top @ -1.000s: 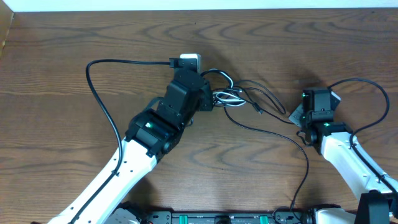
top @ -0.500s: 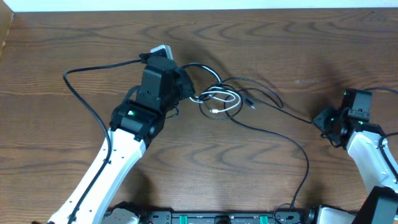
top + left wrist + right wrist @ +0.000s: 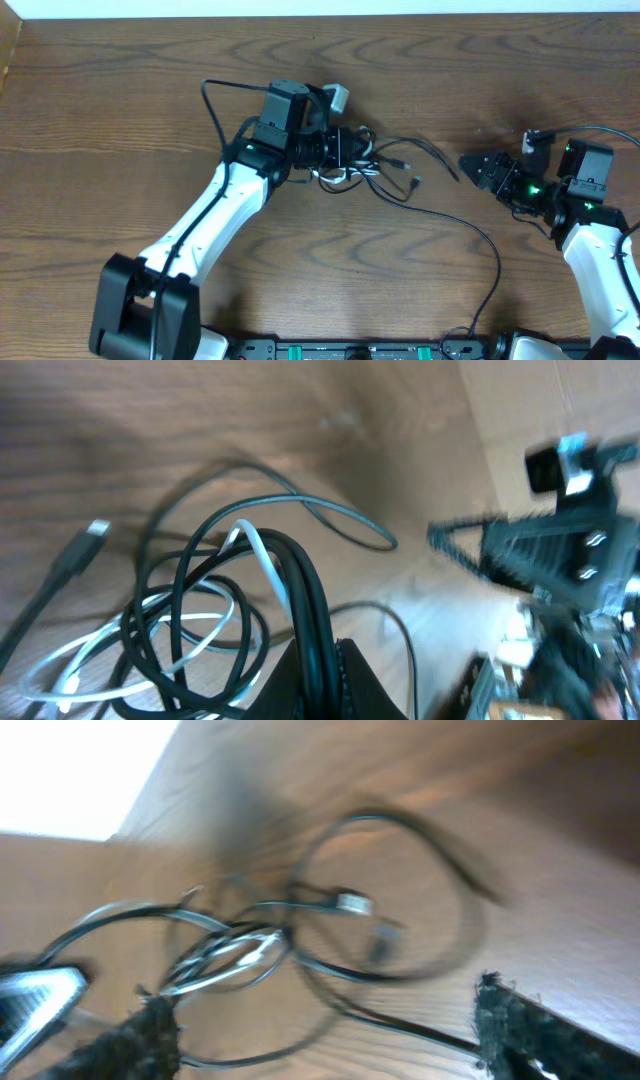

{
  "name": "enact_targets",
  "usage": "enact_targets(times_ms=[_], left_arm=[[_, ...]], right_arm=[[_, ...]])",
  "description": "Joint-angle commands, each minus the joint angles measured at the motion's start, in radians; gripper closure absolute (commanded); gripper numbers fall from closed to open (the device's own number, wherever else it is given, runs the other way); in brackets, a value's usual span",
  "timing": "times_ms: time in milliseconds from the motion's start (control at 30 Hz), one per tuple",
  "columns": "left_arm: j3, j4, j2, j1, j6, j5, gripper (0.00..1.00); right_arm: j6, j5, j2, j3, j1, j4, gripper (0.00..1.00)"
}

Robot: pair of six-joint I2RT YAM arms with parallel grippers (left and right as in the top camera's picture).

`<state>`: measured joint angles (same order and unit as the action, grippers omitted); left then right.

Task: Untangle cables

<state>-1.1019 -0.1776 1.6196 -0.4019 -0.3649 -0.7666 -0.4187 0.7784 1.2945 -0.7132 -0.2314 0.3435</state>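
Observation:
The cables (image 3: 372,165) lie in a tangle at the table's middle: black loops wound through a white cord (image 3: 338,180). My left gripper (image 3: 347,152) is at the tangle's left side, shut on black cable strands (image 3: 305,590) that run up between its jaws (image 3: 322,660). The white cord (image 3: 190,630) loops under the black ones, and a plug end (image 3: 92,532) lies to the right. One black cable (image 3: 482,235) trails toward the front edge. My right gripper (image 3: 472,166) is open, right of the tangle and pointing at it. Nothing sits between its fingers (image 3: 330,1035), and its view of the tangle (image 3: 230,950) is blurred.
The arms' own thick black wires (image 3: 212,98) loop near the left wrist and the right wrist (image 3: 600,132). The table's far edge (image 3: 320,14) meets a white strip. A black base rail (image 3: 350,350) runs along the front.
The right gripper has opened and swung left toward the tangle. The left arm, still shut on the cable, has moved right and turned, bunching the loops closer together.

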Motion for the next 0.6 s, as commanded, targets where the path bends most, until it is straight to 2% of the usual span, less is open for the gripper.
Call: enact_targets(times_ms=[0,67,167,267,567], left_arm=[[-0.015,0.005,0.010,0.003,0.095,-0.137,0.92],[-0.015,0.020,0.005,0.003,0.095,-0.150,0.92],[-0.015,0.046,0.004,0.003,0.095,-0.150,0.92],[-0.015,0.049,0.003,0.003,0.074,-0.150,0.92],[-0.015,0.049,-0.049,0.006,0.049,-0.084,0.92]], right_arm=[[0.084,0.236,-0.010,-0.020,0.002,-0.026,0.01],[0.084,0.258,-0.010,-0.020,0.017,-0.036,0.01],[0.083,0.183,-0.010,-0.019,0.058,-0.027,0.01],[0.083,-0.036,-0.010,-0.019,0.120,0.000,0.01],[0.083,-0.378,-0.010,-0.019,0.128,0.001,0.01]])
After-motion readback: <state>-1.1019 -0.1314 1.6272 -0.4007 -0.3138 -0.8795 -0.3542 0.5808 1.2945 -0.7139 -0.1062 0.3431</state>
